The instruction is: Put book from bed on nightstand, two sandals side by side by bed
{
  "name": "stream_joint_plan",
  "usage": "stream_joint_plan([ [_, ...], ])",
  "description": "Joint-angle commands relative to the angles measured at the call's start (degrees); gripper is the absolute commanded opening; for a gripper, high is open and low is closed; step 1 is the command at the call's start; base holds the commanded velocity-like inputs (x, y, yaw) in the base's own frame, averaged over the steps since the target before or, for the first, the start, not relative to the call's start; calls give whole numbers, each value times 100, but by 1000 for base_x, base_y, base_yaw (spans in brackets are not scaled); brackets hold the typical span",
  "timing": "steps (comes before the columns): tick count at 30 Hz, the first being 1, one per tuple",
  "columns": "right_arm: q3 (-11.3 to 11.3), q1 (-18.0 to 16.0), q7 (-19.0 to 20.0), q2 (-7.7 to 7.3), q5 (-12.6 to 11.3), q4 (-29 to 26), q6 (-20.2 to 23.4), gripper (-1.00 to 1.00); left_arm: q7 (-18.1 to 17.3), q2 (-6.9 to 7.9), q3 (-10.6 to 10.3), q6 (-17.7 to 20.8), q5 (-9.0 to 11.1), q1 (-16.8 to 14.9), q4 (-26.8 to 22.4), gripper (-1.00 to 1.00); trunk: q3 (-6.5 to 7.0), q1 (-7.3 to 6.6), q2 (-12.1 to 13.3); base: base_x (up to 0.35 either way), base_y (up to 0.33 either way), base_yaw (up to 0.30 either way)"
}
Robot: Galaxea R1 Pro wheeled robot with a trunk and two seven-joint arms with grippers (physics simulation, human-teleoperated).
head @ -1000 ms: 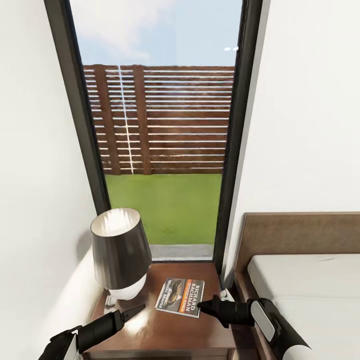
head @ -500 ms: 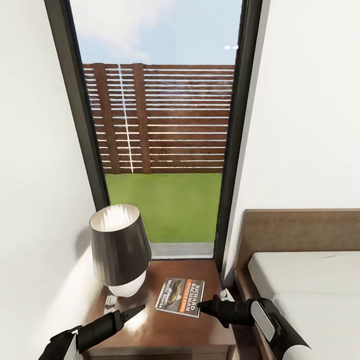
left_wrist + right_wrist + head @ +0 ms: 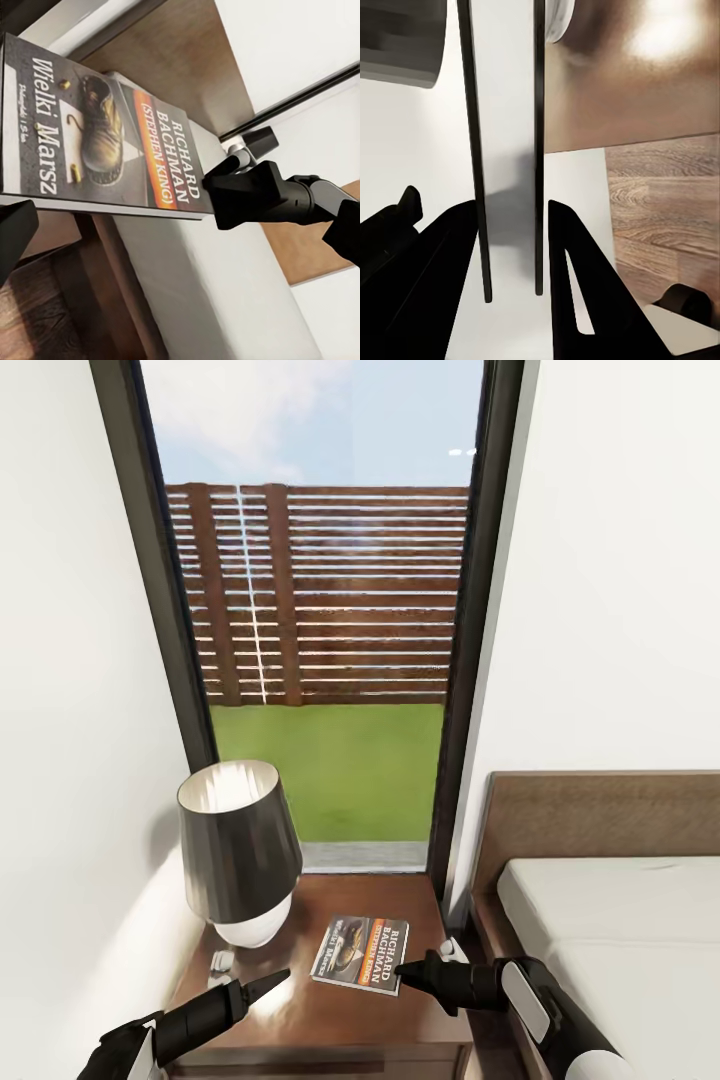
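The book [image 3: 362,952], dark-covered with an orange band and "RICHARD BACHMAN" on it, lies over the top of the nightstand [image 3: 320,1020]. My right gripper [image 3: 400,968] is shut on its near right corner. In the right wrist view the book's grey edge [image 3: 508,150] stands between the two black fingers [image 3: 566,247]. The left wrist view shows the book cover [image 3: 97,135] with the right gripper [image 3: 225,199] pinching its corner. My left gripper [image 3: 283,976] hovers open over the nightstand's front left, apart from the book. The bed [image 3: 620,920] lies at the right.
A dark-shaded lamp [image 3: 240,850] with a white base stands on the nightstand's back left. Behind it is a tall dark-framed window [image 3: 330,660] onto grass and a slatted fence. White walls close in on both sides. The brown headboard [image 3: 600,820] stands right of the nightstand.
The whole picture has slid slightly upward, so the camera has moved; the nightstand's front edge now shows. Both grippers and the book keep their places in the view.
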Motion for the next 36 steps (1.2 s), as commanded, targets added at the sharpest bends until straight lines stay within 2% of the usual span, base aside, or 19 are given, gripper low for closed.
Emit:
stream_joint_plan([
  [1, -18, -3, 20, 2, 7, -2, 31, -100, -31, -3, 20, 61, -28, -5, -3, 100, -24, 22, -45, 0, 0, 0],
  [36, -18, -3, 20, 2, 7, -2, 31, -100, -13, -3, 27, 54, -28, -5, 1, 100, -653, 791, -1449, 0, 0, 0],
])
